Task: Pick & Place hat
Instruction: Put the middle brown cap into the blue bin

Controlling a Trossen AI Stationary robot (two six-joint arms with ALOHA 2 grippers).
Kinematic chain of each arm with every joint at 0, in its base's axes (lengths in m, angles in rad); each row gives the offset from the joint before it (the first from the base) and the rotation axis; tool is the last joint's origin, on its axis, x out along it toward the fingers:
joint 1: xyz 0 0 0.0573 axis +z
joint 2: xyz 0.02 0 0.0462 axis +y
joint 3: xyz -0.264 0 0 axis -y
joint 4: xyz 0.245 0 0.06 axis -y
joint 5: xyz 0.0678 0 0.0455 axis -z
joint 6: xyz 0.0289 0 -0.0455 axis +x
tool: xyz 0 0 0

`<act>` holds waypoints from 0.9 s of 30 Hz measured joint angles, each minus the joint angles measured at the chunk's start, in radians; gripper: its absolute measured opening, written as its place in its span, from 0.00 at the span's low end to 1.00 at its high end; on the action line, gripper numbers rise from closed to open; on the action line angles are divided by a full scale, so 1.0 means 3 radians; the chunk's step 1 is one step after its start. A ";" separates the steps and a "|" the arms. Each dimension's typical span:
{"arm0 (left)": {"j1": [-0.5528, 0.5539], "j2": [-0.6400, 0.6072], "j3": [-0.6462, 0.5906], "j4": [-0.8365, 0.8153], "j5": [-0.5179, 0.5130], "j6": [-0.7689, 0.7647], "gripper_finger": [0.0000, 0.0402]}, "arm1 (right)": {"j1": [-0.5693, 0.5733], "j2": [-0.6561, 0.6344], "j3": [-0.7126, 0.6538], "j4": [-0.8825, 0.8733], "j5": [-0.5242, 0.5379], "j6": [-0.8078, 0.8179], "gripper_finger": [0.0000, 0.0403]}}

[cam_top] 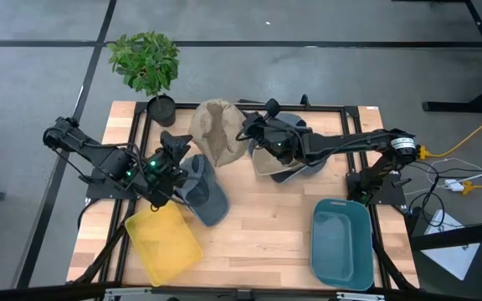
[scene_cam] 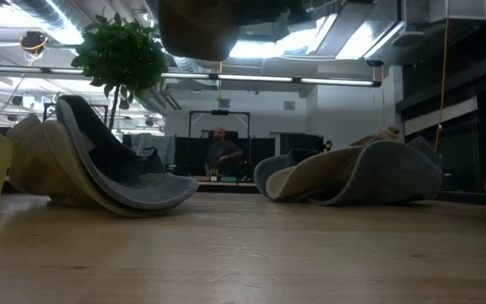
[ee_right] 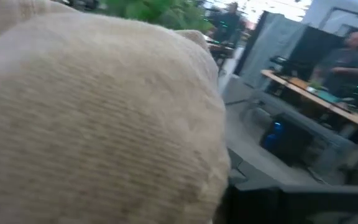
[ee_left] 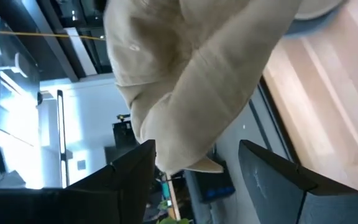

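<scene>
The beige hat [cam_top: 217,131] hangs above the table's far side, pinched in the closed right gripper [cam_top: 249,130]. The left gripper [cam_top: 176,153], fingers [ee_left: 129,171] partly open, holds nothing beside a grey hat [cam_top: 206,191]. The low and right wrist views show a person [scene_cam: 222,152] behind. Two trays: yellow [cam_top: 164,242], teal [cam_top: 341,242].

You see a tan hat [cam_top: 217,130] hanging crumpled above the table [cam_top: 258,242], just in front of the potted plant [cam_top: 147,63]. A grey-blue hat [cam_top: 206,191] lies tilted further from the plant; more hats [cam_top: 287,163] pile alongside.
</scene>
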 joint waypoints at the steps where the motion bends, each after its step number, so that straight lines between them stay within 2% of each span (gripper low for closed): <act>1: 0.0020 0.0000 0.0000 0.0000 -0.0006 0.0038 0.56 | 0.0000 0.0000 0.0010 -0.0001 -0.0049 0.0010 0.05; 10: 0.0239 0.0000 -0.0001 0.0087 0.0004 0.0029 0.56 | -0.0001 0.0000 0.0034 -0.0004 -0.0094 0.0089 0.05; 15: 0.0374 0.0000 -0.0001 0.0568 0.0047 0.0030 0.56 | -0.0001 0.0000 0.0034 -0.0064 -0.0275 0.0212 0.05; 19: 0.0455 0.0000 -0.0001 0.0861 0.0315 0.0159 0.54 | -0.0001 0.0000 0.0034 -0.0069 -0.0298 0.0213 0.05; 22: 0.0487 0.0000 -0.0001 0.0986 0.0475 0.0230 0.46 | 0.0001 0.0000 0.0034 -0.0089 -0.0307 0.0213 0.05; 27: 0.0481 0.0000 -0.0001 0.0993 0.0519 0.0201 0.23 | -0.0020 0.0000 0.0034 -0.0111 -0.0310 0.0187 0.06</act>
